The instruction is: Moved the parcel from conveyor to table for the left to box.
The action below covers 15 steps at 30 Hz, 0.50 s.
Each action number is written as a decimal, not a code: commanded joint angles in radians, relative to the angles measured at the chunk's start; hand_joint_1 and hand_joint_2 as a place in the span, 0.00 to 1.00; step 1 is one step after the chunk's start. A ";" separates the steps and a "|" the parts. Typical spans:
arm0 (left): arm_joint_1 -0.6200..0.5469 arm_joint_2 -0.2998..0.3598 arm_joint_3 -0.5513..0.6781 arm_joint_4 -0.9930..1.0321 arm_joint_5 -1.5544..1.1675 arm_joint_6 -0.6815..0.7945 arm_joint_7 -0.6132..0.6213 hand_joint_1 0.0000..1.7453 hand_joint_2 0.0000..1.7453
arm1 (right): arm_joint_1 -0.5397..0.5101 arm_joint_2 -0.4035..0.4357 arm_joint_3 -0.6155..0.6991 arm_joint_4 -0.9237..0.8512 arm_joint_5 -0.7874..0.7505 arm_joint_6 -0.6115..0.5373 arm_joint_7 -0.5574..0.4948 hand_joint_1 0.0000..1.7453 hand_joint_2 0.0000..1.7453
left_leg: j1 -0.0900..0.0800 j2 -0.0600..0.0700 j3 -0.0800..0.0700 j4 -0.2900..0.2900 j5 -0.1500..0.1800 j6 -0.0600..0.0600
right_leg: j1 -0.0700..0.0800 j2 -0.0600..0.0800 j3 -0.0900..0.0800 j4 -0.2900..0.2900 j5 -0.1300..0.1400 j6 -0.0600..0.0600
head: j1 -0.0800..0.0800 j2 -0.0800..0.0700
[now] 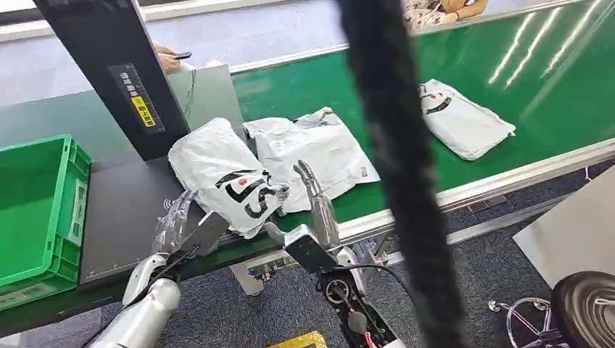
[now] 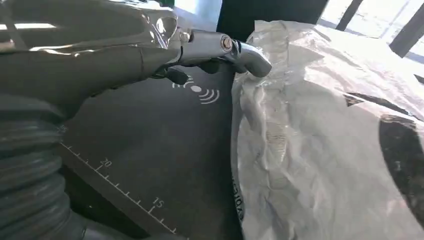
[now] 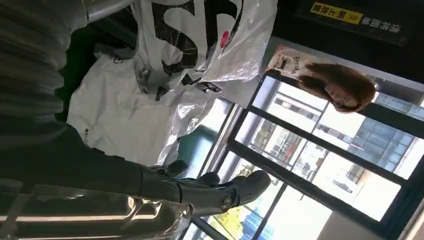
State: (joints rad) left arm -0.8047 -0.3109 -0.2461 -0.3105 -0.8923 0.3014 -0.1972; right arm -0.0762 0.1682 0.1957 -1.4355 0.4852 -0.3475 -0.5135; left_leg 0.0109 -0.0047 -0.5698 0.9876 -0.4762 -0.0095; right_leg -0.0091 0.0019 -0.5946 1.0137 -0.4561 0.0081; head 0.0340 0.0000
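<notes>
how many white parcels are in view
3: one with black print on the dark table by both hands, one beside it at the belt's edge, one farther along the belt.

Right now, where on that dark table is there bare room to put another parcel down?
The dark table is bare between the green crate and the printed parcel, though the left robot hand hovers at that patch's near edge. It is crowded to the right, where that parcel overlaps the flat parcel.

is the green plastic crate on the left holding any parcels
No: in the head view the green plastic crate shows only its bare inside, while the white plastic parcel with black lettering lies on the dark scale platform beside it.
</notes>
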 commanded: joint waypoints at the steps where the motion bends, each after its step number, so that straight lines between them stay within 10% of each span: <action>1: -0.051 0.004 0.011 0.043 -0.043 -0.015 0.037 0.00 1.00 | 0.003 0.004 0.017 0.063 -0.010 -0.009 -0.002 0.00 1.00 | 0.000 0.001 0.001 -0.001 0.000 0.000 | 0.000 0.001 0.001 -0.001 0.000 0.000 | 0.000 0.000; 15: -0.287 -0.036 0.129 0.000 -0.046 -0.099 0.047 0.00 1.00 | -0.061 0.034 0.022 0.222 -0.070 0.045 -0.031 0.00 1.00 | 0.001 0.000 -0.002 0.001 0.000 0.000 | 0.001 0.000 -0.001 0.000 0.001 0.000 | 0.000 0.000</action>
State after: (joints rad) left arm -0.9254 -0.3231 -0.1949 -0.3327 -0.9254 0.2475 -0.1652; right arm -0.0853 0.1846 0.2041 -1.3702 0.4402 -0.3219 -0.5280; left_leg 0.0109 -0.0048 -0.5697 0.9877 -0.4759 -0.0097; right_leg -0.0090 0.0018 -0.5946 1.0138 -0.4560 0.0081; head 0.0339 0.0000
